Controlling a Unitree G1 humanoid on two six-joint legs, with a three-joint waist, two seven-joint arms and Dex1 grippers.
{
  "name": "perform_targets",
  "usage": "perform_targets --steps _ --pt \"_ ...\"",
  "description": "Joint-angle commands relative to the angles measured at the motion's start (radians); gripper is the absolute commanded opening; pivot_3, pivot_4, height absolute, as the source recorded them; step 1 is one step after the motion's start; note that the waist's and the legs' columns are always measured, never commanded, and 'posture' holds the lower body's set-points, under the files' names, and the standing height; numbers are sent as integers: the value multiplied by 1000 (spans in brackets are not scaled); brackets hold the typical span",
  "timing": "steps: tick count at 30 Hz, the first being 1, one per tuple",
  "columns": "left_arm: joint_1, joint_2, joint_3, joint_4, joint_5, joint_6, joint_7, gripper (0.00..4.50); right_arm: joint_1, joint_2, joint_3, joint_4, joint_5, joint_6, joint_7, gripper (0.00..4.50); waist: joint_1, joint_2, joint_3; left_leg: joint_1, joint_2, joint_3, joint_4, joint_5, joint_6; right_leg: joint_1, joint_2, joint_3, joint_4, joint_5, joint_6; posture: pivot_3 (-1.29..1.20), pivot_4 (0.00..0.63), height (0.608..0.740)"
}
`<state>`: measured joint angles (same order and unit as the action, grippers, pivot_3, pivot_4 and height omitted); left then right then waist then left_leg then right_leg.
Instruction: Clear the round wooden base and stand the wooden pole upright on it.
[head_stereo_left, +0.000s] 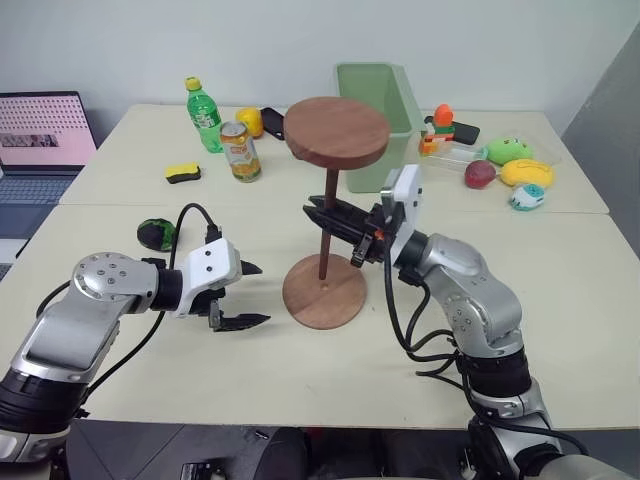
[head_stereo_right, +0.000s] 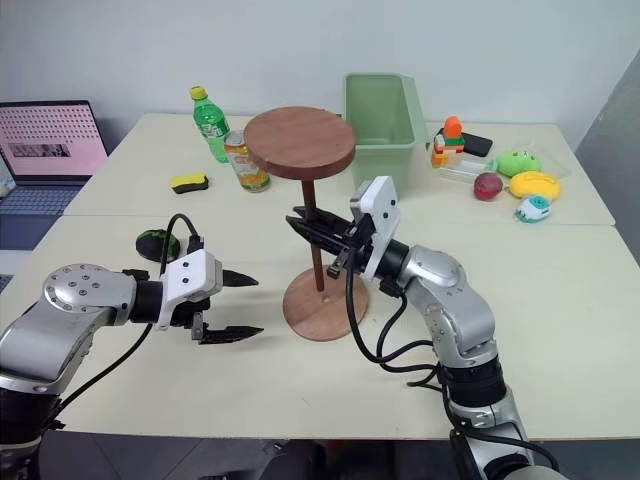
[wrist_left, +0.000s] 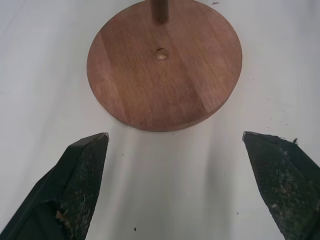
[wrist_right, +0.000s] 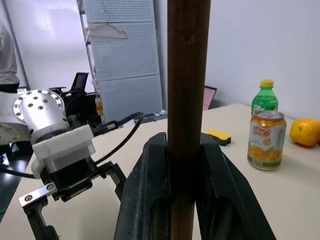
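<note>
From the head, the right gripper is clamped on the wooden pole, held upright with its fixed disc on top and its lower end in the air just above the round wooden base, not yet touching it. The left gripper, fingers spread wide, hovers beside that base. The left wrist view shows the base just beyond its parted fingers; the right wrist view shows the pole pinched between its fingers
</note>
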<state>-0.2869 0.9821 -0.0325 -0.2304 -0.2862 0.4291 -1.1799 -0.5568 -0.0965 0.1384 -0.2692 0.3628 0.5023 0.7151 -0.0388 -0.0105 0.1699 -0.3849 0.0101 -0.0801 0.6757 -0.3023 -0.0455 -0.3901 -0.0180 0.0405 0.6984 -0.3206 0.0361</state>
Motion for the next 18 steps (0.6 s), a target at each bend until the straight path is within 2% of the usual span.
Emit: perform_targets --steps 1,18 --pt "-14 4 6 -23 1 -4 3 4500 -2 -1 15 5 -6 -58 -9 264 0 0 0 0 0 0 0 0 0 0 0 0 0 0 0 0 150 740" --pt "-20 1 6 1 16 -26 0 4500 -9 -16 53 95 -27 -128 -5 264 0 0 0 0 0 0 0 0 0 0 0 0 0 0 0 0 150 740"
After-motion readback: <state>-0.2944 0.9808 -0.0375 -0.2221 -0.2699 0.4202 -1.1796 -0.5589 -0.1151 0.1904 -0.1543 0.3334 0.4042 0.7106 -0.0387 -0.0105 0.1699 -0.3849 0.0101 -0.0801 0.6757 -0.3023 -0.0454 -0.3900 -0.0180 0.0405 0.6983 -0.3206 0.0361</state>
